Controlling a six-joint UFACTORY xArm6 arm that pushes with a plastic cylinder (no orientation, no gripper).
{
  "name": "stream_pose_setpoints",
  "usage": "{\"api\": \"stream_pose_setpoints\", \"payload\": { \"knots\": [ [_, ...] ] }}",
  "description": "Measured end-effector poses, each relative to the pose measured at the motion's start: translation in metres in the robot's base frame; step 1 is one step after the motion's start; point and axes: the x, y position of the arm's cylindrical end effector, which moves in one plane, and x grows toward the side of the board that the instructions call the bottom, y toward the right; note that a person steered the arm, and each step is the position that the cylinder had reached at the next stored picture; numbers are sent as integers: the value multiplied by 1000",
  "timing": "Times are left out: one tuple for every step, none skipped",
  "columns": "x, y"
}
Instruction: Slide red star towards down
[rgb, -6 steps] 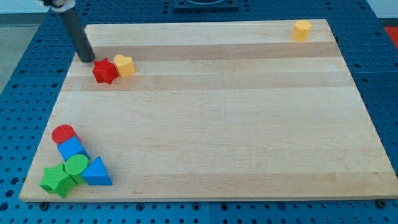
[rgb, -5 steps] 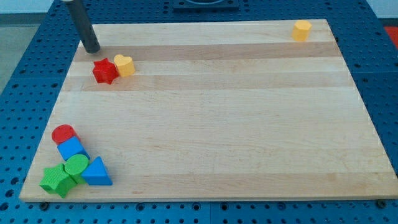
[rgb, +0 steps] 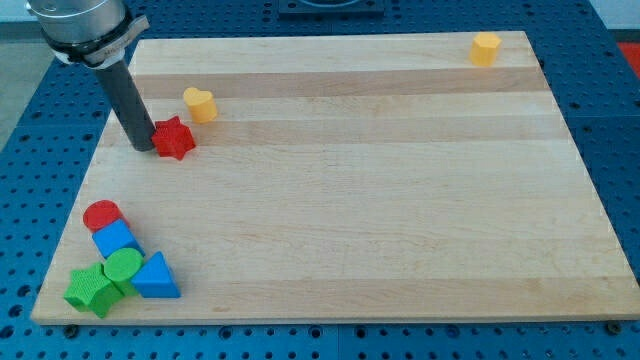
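The red star (rgb: 174, 137) lies on the wooden board (rgb: 350, 180) near its upper left. My tip (rgb: 143, 146) stands at the star's left side, touching it or nearly so. A yellow heart block (rgb: 200, 103) sits just above and to the right of the star, a small gap apart from it.
A yellow hexagon block (rgb: 485, 48) sits at the board's top right corner. At the bottom left are a red cylinder (rgb: 102, 214), a blue block (rgb: 115, 238), a green cylinder (rgb: 123, 266), a green star-like block (rgb: 90, 290) and a blue triangle (rgb: 156, 276), packed together.
The red star has moved down and slightly right, away from the yellow heart. My tip has moved from above-left of the star down to its left side.
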Motion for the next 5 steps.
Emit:
{"api": "stream_pose_setpoints", "payload": {
  "knots": [
    [-38, 0],
    [-27, 26],
    [-15, 29],
    [-4, 38],
    [37, 38]
  ]
}}
